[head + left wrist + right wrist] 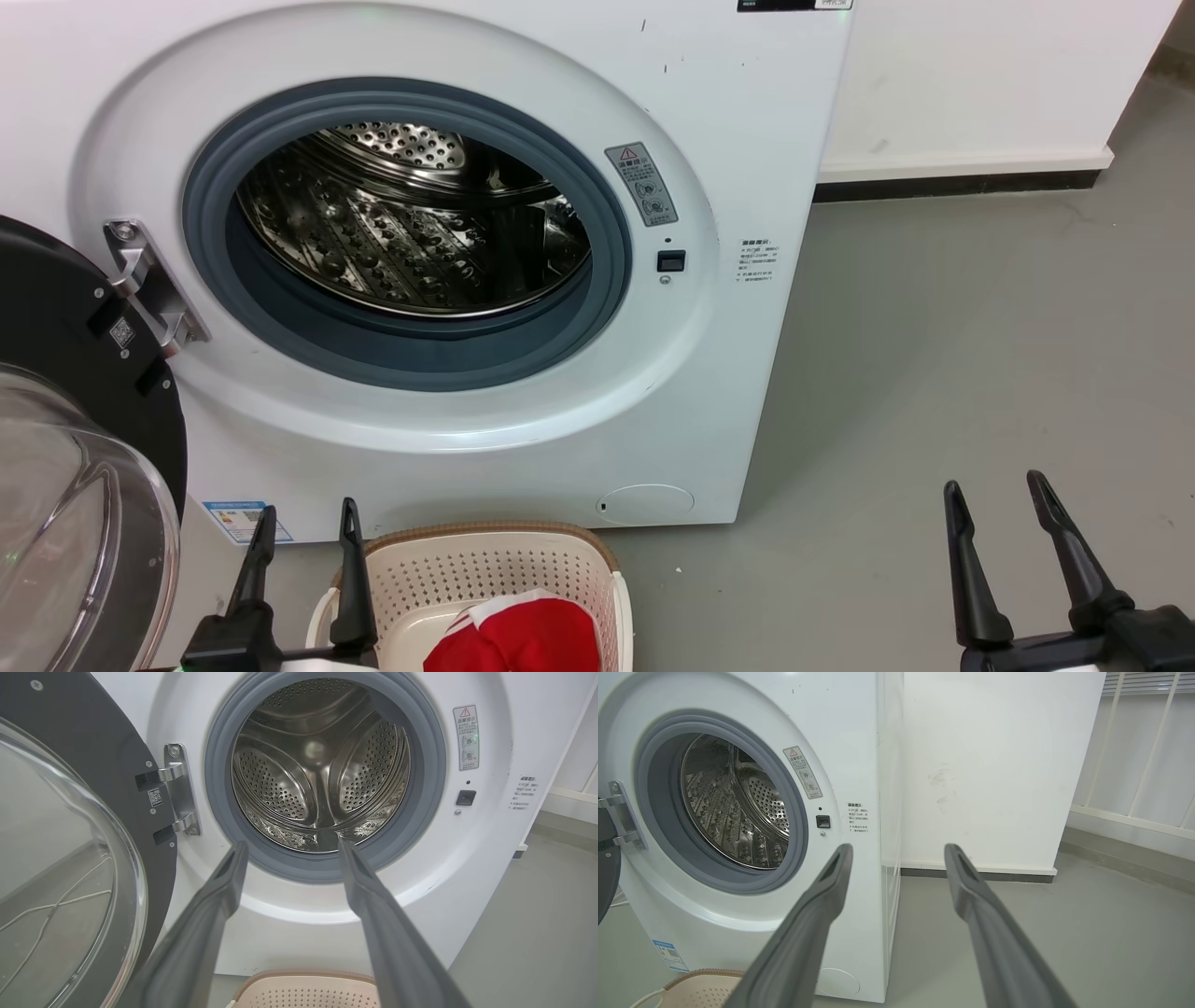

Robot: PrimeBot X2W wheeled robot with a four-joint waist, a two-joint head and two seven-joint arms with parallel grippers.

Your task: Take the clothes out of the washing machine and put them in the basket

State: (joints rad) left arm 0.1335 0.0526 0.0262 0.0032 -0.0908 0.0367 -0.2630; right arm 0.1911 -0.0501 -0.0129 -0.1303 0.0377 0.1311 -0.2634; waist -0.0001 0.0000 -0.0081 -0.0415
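Note:
The white washing machine [747, 112] stands with its black-framed glass door [65, 485] swung open to the left. Its steel drum [411, 224] holds nothing that I can see. On the floor in front sits the cream basket [485, 565], and the red clothes [532, 639] with white trim lie inside it. My left gripper [306, 523] is open at the basket's left rim, nothing between its fingers. My right gripper [997, 495] is open over the bare floor to the right. In the wrist views the left gripper [290, 845] and right gripper [899, 848] both stand open.
Grey floor [980, 355] stretches to the right of the machine. A white wall [980, 84] with a dark skirting runs behind it. The open door stands close to my left arm. A white railing [1134, 765] shows at the far right.

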